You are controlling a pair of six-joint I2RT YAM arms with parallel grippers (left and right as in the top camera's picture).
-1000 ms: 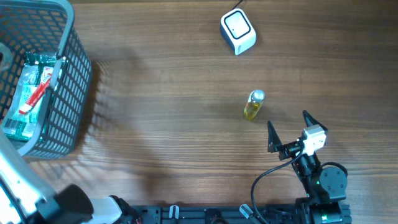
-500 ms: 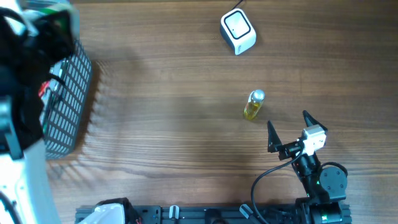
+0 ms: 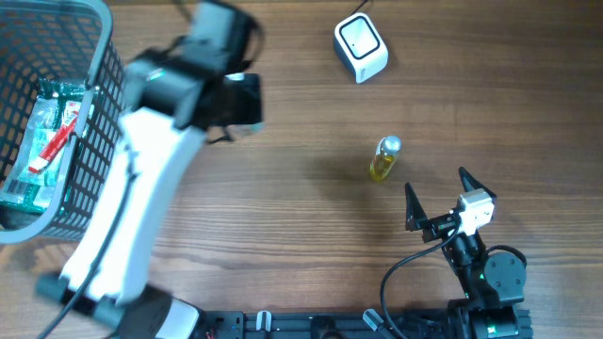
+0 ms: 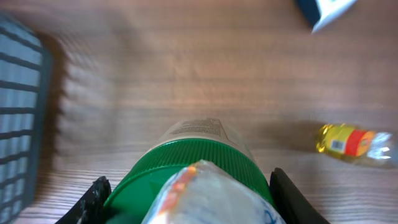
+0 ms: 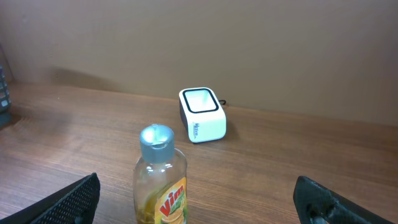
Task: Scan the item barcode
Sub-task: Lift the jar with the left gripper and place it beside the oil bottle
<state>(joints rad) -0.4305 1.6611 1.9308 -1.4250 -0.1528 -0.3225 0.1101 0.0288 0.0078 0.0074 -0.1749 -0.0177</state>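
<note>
In the left wrist view my left gripper [image 4: 189, 202] is shut on a jar with a green ribbed lid [image 4: 186, 165]; its black fingers [image 4: 93, 199] press both sides of the lid. Overhead, the left arm [image 3: 160, 141] hangs over the table right of the basket and hides the jar. The white scanner [image 3: 360, 47] stands at the far side, also seen as the scanner [image 5: 202, 115] in the right wrist view. My right gripper [image 3: 436, 184] rests open near the front edge, just in front of a small yellow bottle [image 3: 384, 158].
A grey mesh basket [image 3: 99, 132] stands at the left and holds a green packet [image 3: 42, 141]. The yellow bottle [image 5: 161, 180] is upright between my right fingertips' line and the scanner. Bare wood lies between the left arm and the scanner.
My left arm has swung from the left edge, over the basket, out to the right above the table. The right arm and the yellow bottle have not moved.
</note>
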